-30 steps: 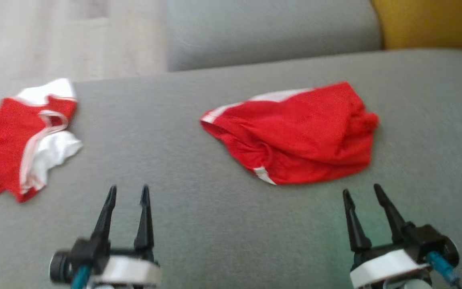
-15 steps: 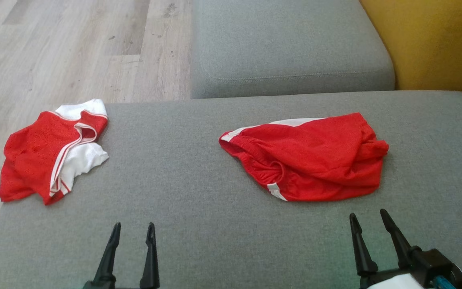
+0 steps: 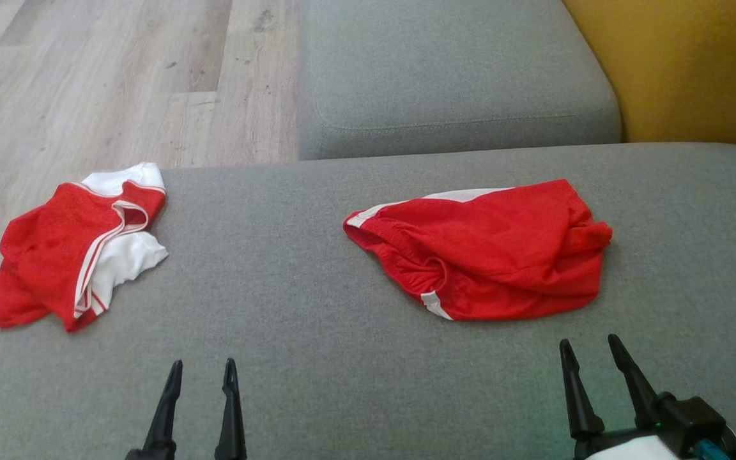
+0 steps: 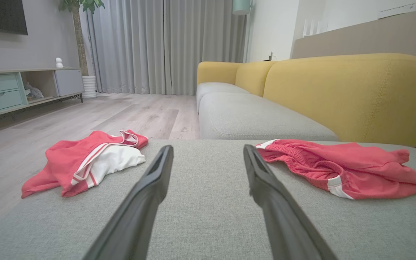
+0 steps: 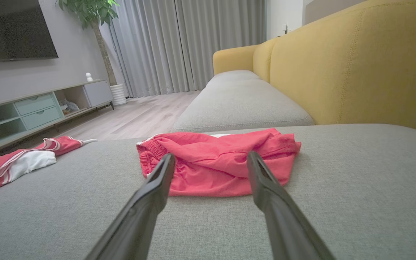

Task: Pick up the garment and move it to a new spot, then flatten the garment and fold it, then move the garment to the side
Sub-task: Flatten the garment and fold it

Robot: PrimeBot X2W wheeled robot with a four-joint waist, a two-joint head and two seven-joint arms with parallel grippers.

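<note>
Red-and-white garment (image 3: 74, 249): crumpled at 9 o'clock edge of cushion (image 3: 317, 358); shape unclear.
Left gripper (image 3: 204, 364): fingers spread, empty; body cut off.
Red shorts (image 3: 483, 252): bunched on cushion; legs hidden in folds.
Right gripper (image 3: 588, 342): spread, empty; shorts at 11 o'clock, apart.

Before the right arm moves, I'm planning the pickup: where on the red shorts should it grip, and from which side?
Probably the gathered waistband at the left end of the red shorts: it stands up as a thick ridge, while the rest lies flatter on the grey cushion. Bring the open right tool in from the near side, angling leftward.
</note>
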